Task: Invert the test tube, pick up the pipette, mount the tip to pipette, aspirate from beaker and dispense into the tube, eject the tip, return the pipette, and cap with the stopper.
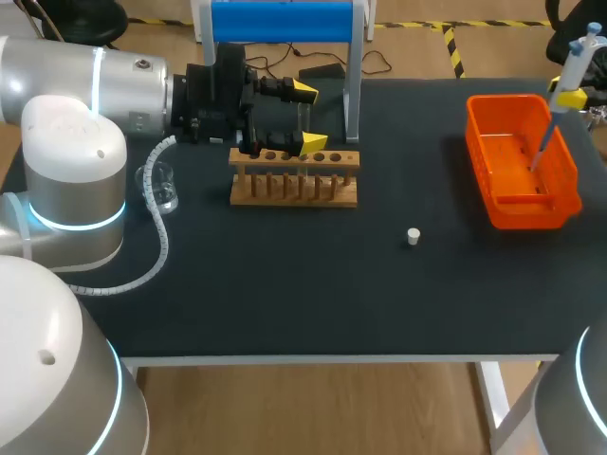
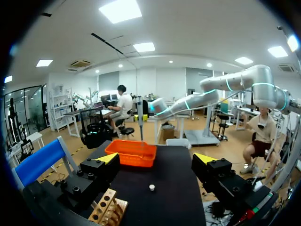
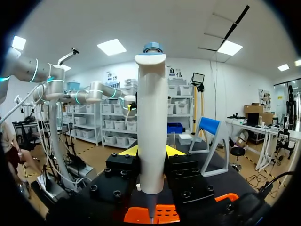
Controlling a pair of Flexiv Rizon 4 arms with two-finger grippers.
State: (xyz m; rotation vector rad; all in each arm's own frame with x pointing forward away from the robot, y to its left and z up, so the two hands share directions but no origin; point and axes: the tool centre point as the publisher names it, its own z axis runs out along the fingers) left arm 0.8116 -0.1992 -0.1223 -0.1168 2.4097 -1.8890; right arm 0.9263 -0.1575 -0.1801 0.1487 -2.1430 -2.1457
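your right gripper (image 3: 151, 155) clamped the pipette (image 3: 152, 117) upright, its tip (image 1: 542, 144) pointing straight down over the orange bin (image 1: 531, 210); left gripper (image 2: 157, 160) gaped wide by the rack (image 1: 294, 180), well apart from it

Surface (image 1: 285, 303): matt black, smooth. Rack (image 1: 294, 180): bare light wood, dull finish. Bin (image 1: 567, 175): orange plastic, slight gloss. Beaker (image 1: 161, 187): clear glass, shiny. Pipette (image 3: 152, 136): smooth white plastic body, blue cap. Stopper (image 1: 413, 236): matt white. Left arm (image 1: 66, 161): silver shell, satin sheen. Left tool (image 1: 309, 118): matt black blocks, yellow plastic tips.
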